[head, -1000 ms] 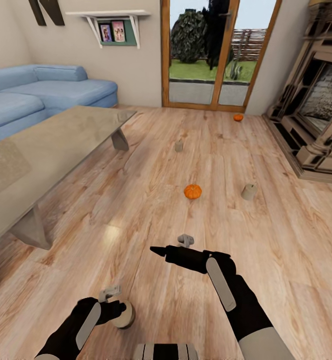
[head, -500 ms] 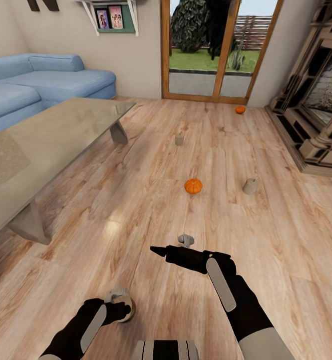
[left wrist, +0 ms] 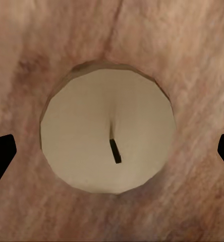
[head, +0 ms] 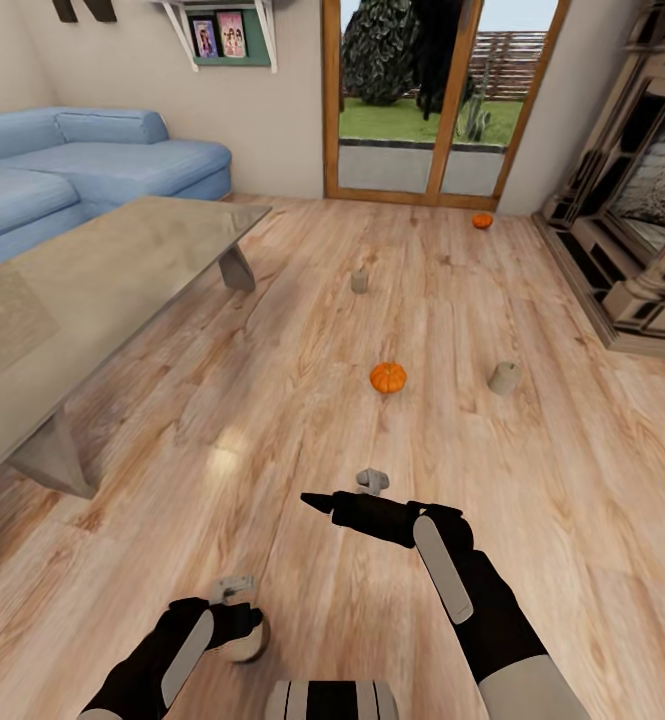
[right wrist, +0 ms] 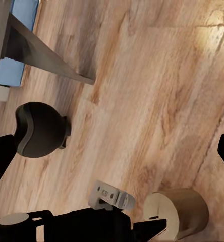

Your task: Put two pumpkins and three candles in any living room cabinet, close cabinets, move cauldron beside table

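Candles: three (head: 359,281) (head: 504,377) (head: 247,640); pumpkins: two (head: 388,377) (head: 483,220). Left gripper (left wrist: 112,151) spread over nearest candle; right gripper (head: 315,499) empty, spread.

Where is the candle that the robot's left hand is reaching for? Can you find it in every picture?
Head view: the candle sits on the floor at the bottom left, under the left gripper.
Left wrist view: the candle sits in the middle, seen from above, wick showing.
Right wrist view: the candle is near the lower edge, beside the left gripper.
Shared landmark: the wooden floor under it.
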Available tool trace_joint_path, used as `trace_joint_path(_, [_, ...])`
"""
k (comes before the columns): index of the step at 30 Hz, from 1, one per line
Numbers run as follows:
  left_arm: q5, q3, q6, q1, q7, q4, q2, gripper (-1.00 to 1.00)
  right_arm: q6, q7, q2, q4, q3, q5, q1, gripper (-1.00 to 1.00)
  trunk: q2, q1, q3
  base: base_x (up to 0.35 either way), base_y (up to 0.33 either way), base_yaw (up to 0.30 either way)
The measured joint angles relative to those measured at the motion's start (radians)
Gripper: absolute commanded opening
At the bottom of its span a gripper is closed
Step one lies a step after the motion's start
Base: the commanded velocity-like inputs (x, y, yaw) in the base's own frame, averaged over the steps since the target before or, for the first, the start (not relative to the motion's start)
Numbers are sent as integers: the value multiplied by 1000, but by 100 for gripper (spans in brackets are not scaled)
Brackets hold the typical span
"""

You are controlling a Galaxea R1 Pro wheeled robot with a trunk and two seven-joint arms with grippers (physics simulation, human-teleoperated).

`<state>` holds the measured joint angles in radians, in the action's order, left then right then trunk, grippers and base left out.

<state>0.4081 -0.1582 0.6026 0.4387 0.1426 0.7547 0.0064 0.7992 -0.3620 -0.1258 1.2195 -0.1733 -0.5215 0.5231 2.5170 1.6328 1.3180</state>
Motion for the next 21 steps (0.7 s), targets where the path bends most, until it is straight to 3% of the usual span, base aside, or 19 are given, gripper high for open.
trace_joint_path(8, [0, 2, -1, 0, 0, 0, 1, 100, 0, 0, 0, -1, 0, 0, 0, 100, 0, 0, 0, 52, 9, 0])
trace_joint_path(16, [-3, 1, -10, 0, 0, 0, 0, 100, 0, 0, 0, -1, 0, 0, 0, 100, 2, 4, 31, 1, 0, 0])
trace_joint_path(21, [-3, -5, -23, 0, 0, 0, 0, 100, 0, 0, 0, -1, 0, 0, 0, 100, 2, 4, 35, 0, 0, 0])
